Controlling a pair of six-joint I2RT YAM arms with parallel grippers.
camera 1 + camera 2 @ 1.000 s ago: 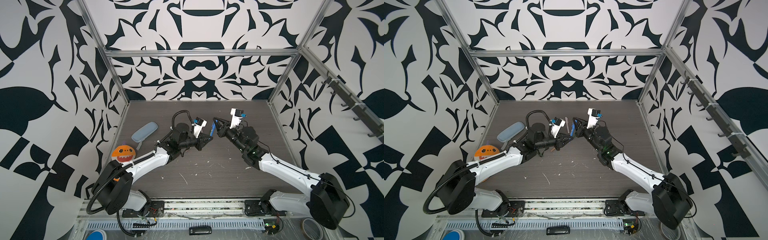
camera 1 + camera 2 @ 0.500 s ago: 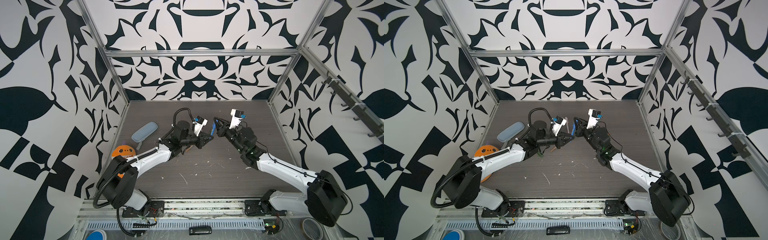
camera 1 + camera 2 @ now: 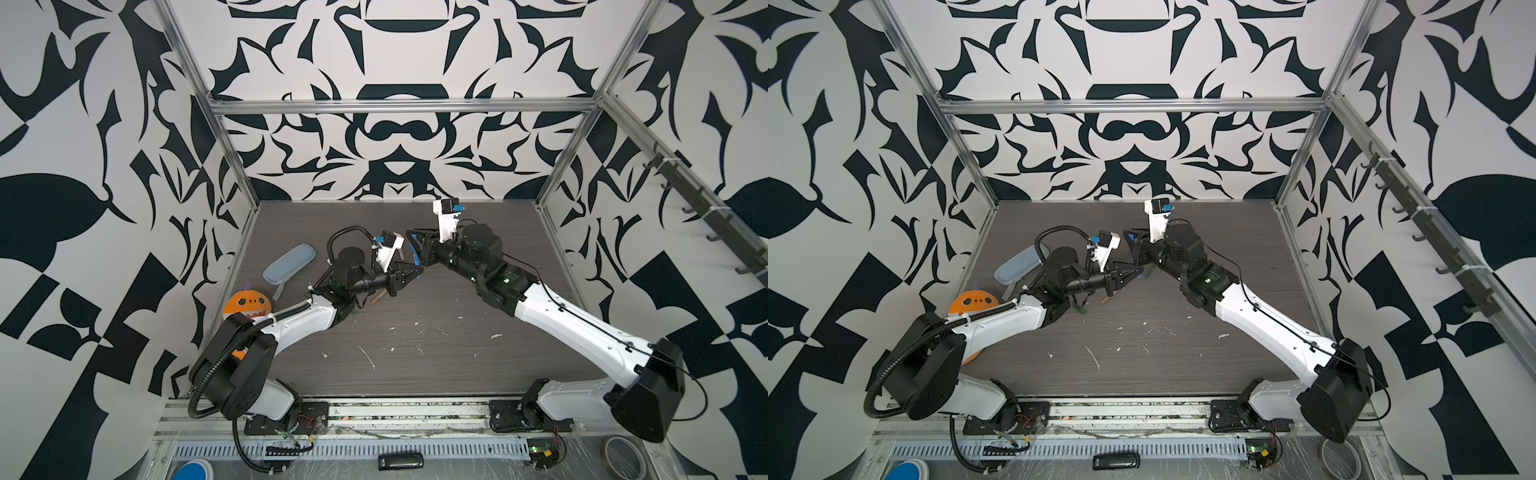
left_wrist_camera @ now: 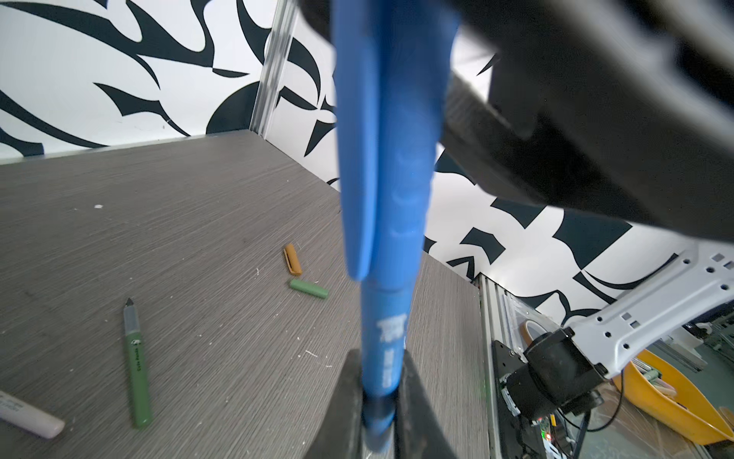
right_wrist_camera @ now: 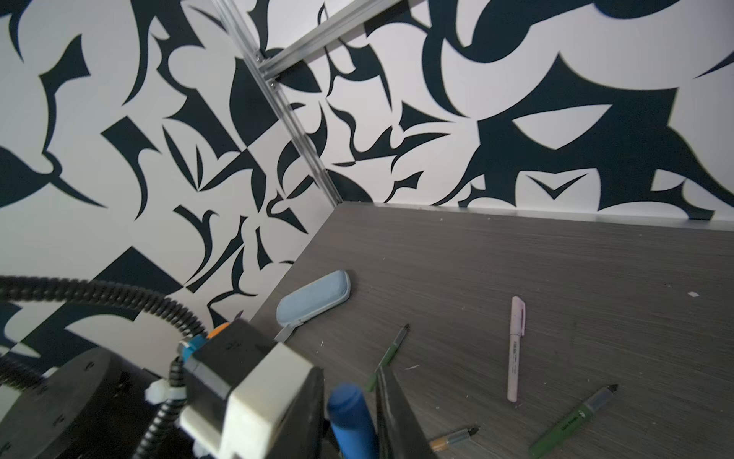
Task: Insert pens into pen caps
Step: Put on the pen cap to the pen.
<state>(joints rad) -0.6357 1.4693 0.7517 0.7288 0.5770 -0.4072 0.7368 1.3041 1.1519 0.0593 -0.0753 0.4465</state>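
Little is changing: left gripper point(image 4: 380, 383) is still clamping the blue pen point(image 4: 387, 330) toward twelve o'clock, cap point(image 4: 393, 159) seated, looking finished; right gripper point(image 3: 419, 252): width untellable.

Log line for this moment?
step: blue cap on blue pen | left hand: shut on blue pen | right hand: at cap, grip unclear | pending: two green pens, orange-brown pen uncapped

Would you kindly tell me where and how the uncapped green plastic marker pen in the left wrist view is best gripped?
I'd grip the green marker pen at mid-barrel, coming down from above and closing across its width: it lies flat on the grey table, nothing touching its sides, and that keeps the dark tip free for capping.
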